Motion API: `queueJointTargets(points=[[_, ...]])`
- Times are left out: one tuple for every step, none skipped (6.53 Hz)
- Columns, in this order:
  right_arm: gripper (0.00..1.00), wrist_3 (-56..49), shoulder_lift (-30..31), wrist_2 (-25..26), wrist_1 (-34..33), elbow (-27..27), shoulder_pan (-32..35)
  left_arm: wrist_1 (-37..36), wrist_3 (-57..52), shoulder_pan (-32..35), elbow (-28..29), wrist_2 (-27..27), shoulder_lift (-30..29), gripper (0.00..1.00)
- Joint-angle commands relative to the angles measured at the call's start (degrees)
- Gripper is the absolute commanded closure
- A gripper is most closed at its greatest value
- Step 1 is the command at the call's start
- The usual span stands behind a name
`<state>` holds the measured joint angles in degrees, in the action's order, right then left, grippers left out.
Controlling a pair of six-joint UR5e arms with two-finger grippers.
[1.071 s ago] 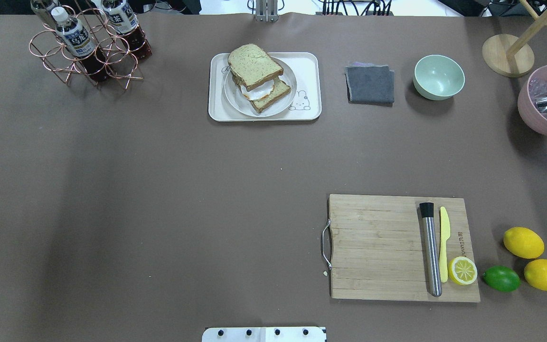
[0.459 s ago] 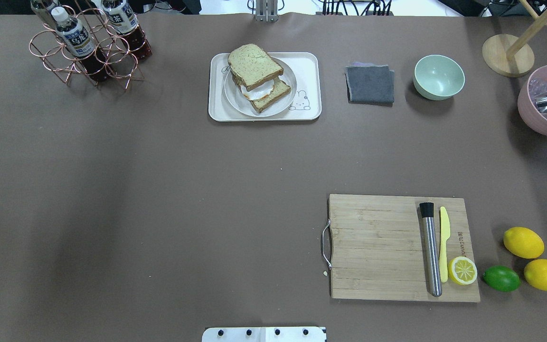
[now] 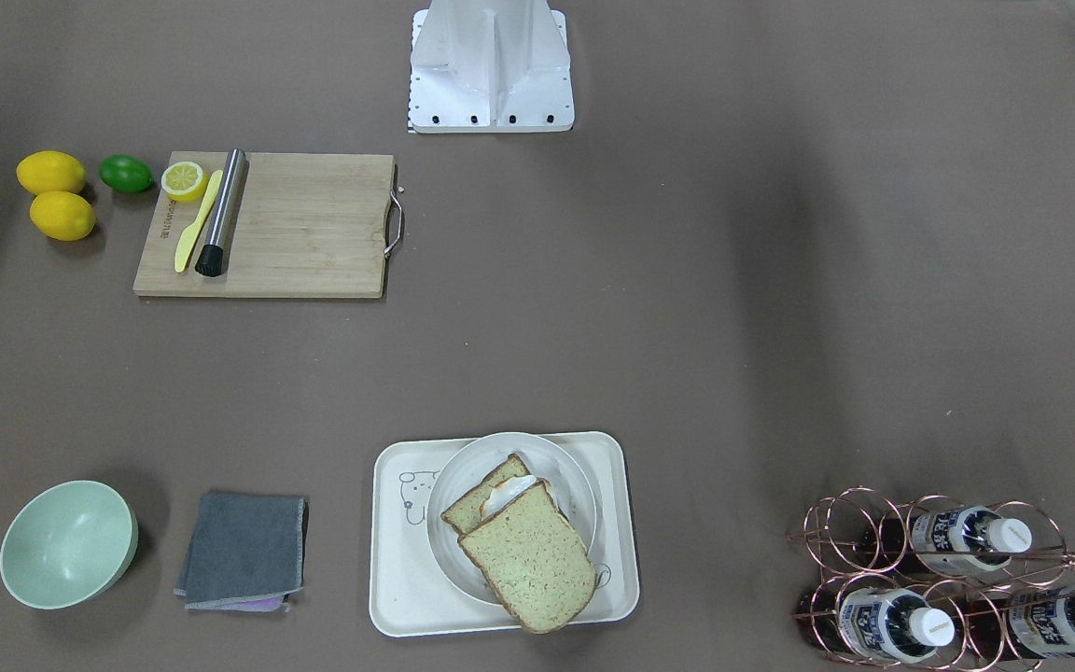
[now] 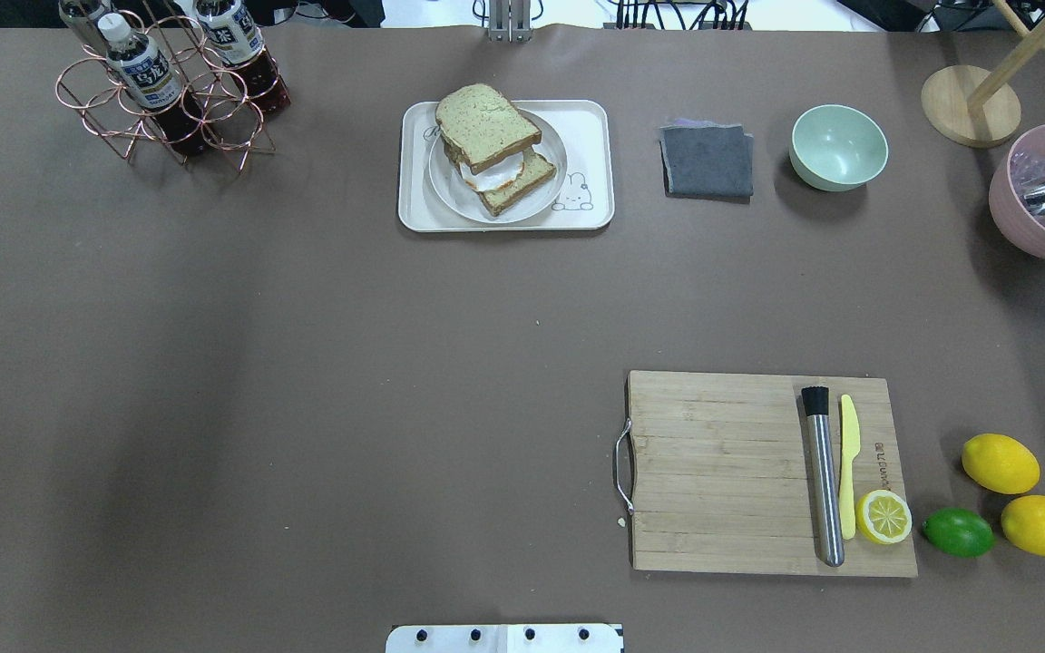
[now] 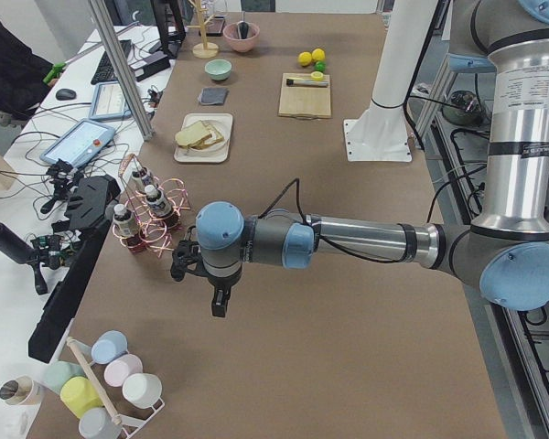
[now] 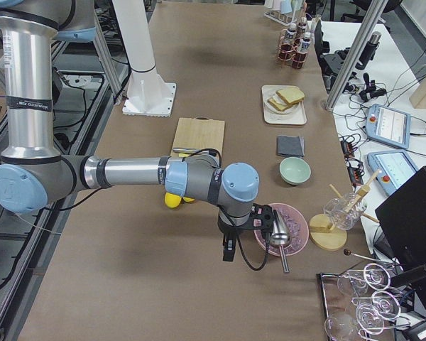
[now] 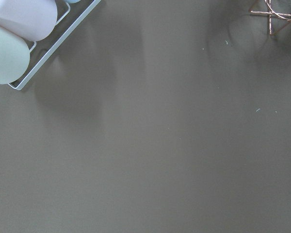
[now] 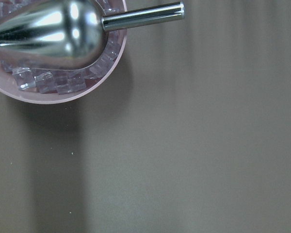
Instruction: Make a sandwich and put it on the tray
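One sandwich (image 4: 493, 145): two slices, one egg, on one dish (image 4: 450, 195), on one tray (image 4: 590, 127). Two lemons (image 4: 1000, 462), one lime (image 4: 958, 531); left gripper (image 5: 218, 300), right gripper (image 6: 228, 250): parted or closed, cannot tell.

The table (image 4: 305, 363) has a matt brown covering; on it the cutting board (image 4: 722, 472) is pale strip-grained wood with a bright metal handle (image 4: 620, 465), and carries a brushed-steel muddler (image 4: 823, 490) and a matt yellow plastic knife (image 4: 848, 453). The tray (image 4: 590, 136) looks like matt cream plastic, the dish (image 4: 439, 186) smoother with a slight sheen, and the sandwich (image 4: 484, 122) has porous, speckled bread. The cloth (image 4: 708, 161) is soft grey fabric, the rack (image 4: 114, 127) is thin copper-coloured wire, and the pink bowl (image 8: 63, 94) holds a mirror-polished steel scoop (image 8: 53, 29).
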<state>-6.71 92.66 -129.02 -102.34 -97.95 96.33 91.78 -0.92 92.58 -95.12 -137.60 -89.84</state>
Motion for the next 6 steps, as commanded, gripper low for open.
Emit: queueJointTargets(points=[[0.01,0.21,-0.03,-0.01,1.16,-0.05,-0.01,0.15,-0.05,-0.03,0.11,0.23,-0.07,0.03],[0.01,0.29,0.32,-0.09,2.30,0.03,-0.01,0.15,0.04,-0.03,0.20,0.23,-0.16,0.03],[0.01,0.30,0.33,-0.09,2.32,0.04,-0.01,0.15,-0.05,-0.03,0.20,0.23,-0.16,0.03],[0.01,0.30,0.41,-0.09,2.32,0.04,-0.01,0.15,0.04,-0.03,0.29,0.23,-0.25,0.03],[0.01,0.30,0.50,-0.18,2.32,0.04,-0.01,0.15,0.04,-0.03,0.20,0.23,-0.25,0.03],[0.01,0.30,0.50,-0.18,2.32,0.04,-0.01,0.15,0.04,-0.03,0.29,0.23,-0.25,0.03]])
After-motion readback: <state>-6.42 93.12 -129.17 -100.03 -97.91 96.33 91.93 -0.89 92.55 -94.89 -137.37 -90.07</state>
